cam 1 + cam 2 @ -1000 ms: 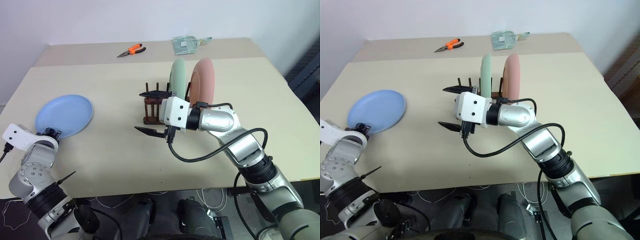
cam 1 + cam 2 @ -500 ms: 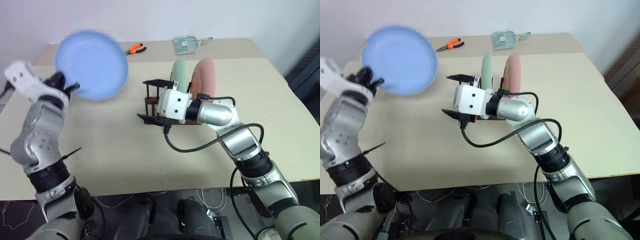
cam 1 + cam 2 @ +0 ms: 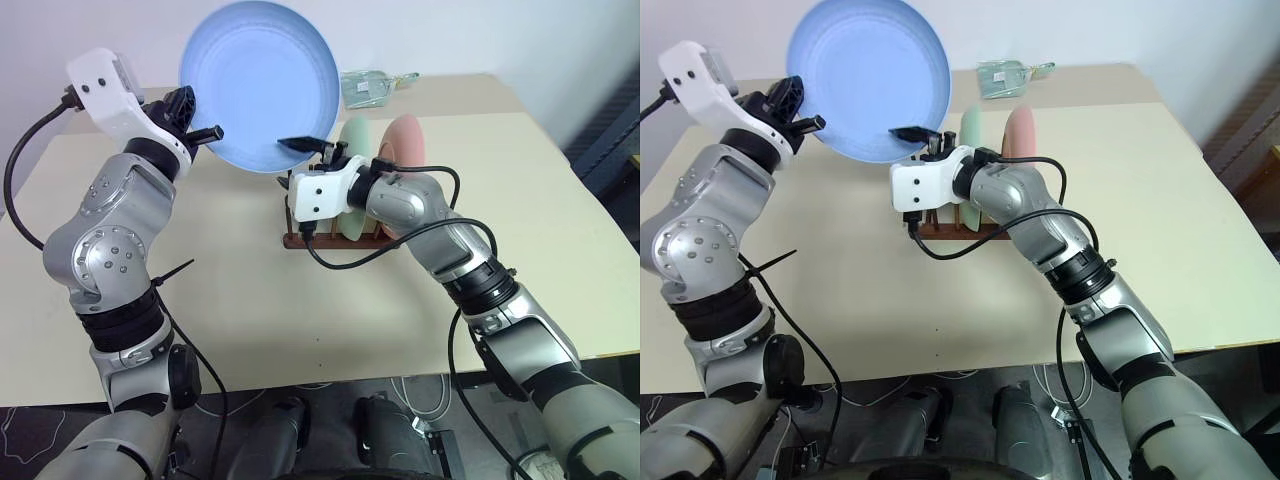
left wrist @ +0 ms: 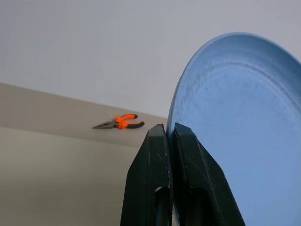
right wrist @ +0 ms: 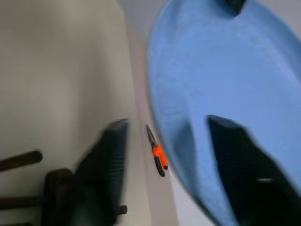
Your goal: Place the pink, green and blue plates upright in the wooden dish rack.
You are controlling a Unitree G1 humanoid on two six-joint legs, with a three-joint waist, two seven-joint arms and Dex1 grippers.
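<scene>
Where it lay flat before, blue plate (image 3: 262, 85) raised, left gripper (image 3: 205, 133) clamped on rim, right gripper (image 5: 164, 141) straddling it, part open.

Left pincer (image 3: 812, 122) clamping raised blue plate (image 3: 868, 75), right pincer (image 3: 915, 135) beside

The blue plate (image 3: 262, 82) looks smooth matt plastic; the wooden dish rack (image 3: 335, 237) is dark wood.

The blue plate (image 3: 260, 85) has left the desk (image 3: 250, 290) at 9 o'clock: the left end effector (image 3: 205, 132), clamped on its rim, has raised it upright toward 12. The right end effector (image 3: 300, 150) has moved up to the plate's lower edge, fingers straddling it
</scene>
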